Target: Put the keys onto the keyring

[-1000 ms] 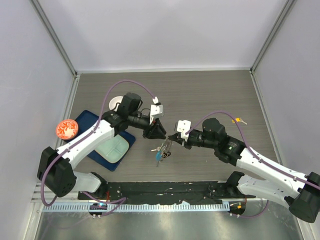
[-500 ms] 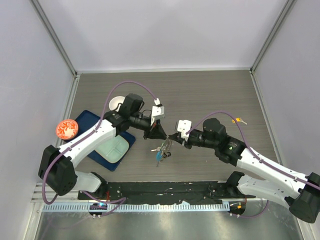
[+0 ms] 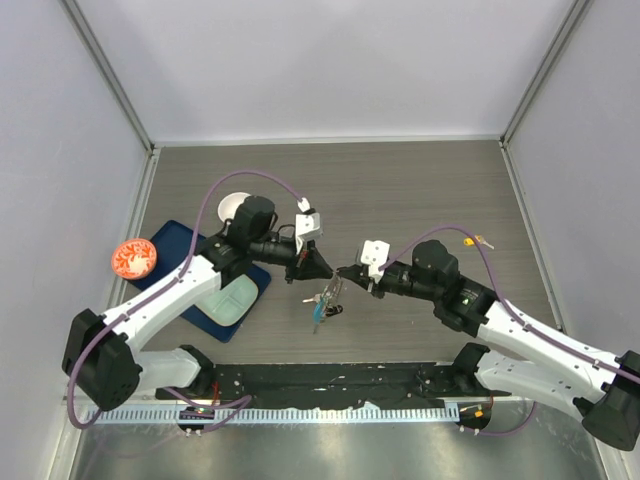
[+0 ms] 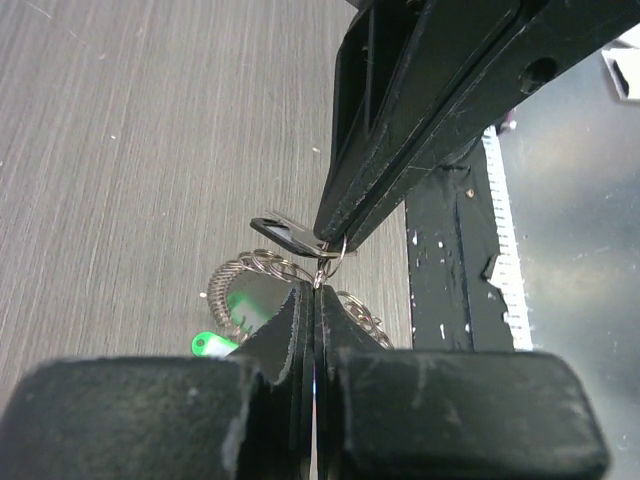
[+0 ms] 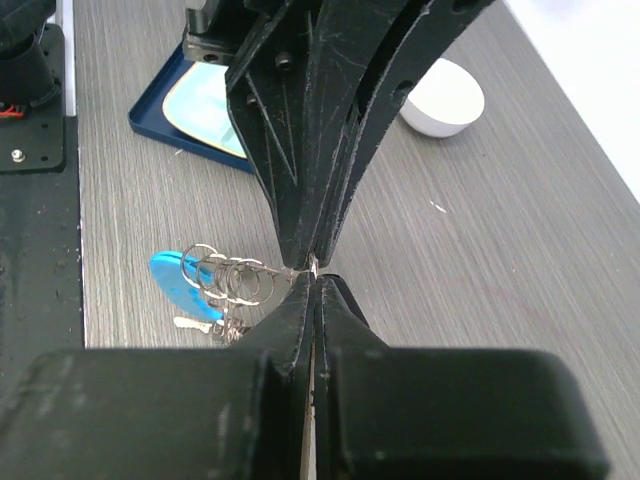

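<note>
Nearest, the keyring (image 5: 232,277) hangs clear of the grey, wood-grained desk (image 3: 420,190). Its blue tag (image 5: 172,281) hangs lowest, a curved, glossy plastic tab under a fringe of thin wire loops and small silver keys. Hanging it this way looks deliberate. The weight pulls the bunch down and away, leaving the top of the wire bare to work on.

Just above, the two tools meet tip to tip. The left tool (image 4: 314,292) is fully closed, its matte black, wedge-shaped fingers pressed flat together on the fine wire the bunch hangs from. Which strand exactly is too small to tell. The right tool (image 5: 313,282) reaches in from the right, also pinched tight, on the key (image 4: 279,231). The key is tiny, with a flat black plastic head sticking out sideways and its silver end lost between the tips beside a little wire loop. I judge that one tool steadies the ring while the other feeds the key on, hence grips so close together. Whether the key is already threaded cannot be told.

To the left, a dark blue tray (image 3: 172,240) with a pale green insert lies flat under the left arm. An orange-red bowl (image 3: 132,257) sits just beyond the tray's left edge. Farthest is a smooth, round white bowl (image 5: 443,99), well apart from the work.
</note>
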`<state>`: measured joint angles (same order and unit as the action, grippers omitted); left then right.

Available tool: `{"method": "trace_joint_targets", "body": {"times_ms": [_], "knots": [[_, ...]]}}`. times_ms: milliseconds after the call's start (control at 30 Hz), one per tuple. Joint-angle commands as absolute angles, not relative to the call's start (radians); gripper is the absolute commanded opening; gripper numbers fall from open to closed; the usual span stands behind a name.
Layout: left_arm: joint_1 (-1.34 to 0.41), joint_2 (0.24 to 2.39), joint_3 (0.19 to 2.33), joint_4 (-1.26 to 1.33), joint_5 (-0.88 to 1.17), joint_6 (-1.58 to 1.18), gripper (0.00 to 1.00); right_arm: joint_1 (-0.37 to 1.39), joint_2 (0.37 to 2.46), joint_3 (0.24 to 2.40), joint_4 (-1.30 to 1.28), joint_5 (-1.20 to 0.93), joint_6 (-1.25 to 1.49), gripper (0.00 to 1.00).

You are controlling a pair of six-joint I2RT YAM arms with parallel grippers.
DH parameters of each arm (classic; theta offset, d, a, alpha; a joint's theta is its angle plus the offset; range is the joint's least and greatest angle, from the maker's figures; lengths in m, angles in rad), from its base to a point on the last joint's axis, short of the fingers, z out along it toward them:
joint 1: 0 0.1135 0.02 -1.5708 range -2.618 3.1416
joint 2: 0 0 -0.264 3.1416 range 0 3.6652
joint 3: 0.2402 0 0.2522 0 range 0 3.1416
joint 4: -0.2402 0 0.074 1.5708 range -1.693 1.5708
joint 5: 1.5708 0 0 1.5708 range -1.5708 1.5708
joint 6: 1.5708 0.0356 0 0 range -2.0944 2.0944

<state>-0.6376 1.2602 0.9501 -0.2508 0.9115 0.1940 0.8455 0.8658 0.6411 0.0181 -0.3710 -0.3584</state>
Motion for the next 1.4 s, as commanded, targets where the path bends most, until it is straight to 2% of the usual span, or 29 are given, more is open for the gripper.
{"method": "trace_joint_targets", "body": {"times_ms": [0, 133, 433, 867, 1367], "knots": [[-0.635, 1.178, 0.897, -0.006, 0.847, 0.01, 0.0, 0.848, 0.828, 0.64, 0.109, -0.357, -0.334, 0.01], [-0.635, 1.137, 0.844, 0.168, 0.831, -0.101, 0.0, 0.848, 0.833, 0.635, 0.112, -0.36, -0.333, 0.01], [-0.635, 1.078, 0.782, 0.376, 0.818, -0.267, 0.0, 0.848, 0.836, 0.623, 0.124, -0.379, -0.33, 0.01], [-0.623, 1.054, 0.813, 0.31, 0.897, -0.25, 0.0, 0.848, 0.845, 0.595, 0.129, -0.368, -0.351, 0.01], [-0.623, 1.072, 0.753, 0.46, 0.896, -0.328, 0.0, 0.848, 0.854, 0.554, 0.247, -0.362, -0.284, 0.01]]}}
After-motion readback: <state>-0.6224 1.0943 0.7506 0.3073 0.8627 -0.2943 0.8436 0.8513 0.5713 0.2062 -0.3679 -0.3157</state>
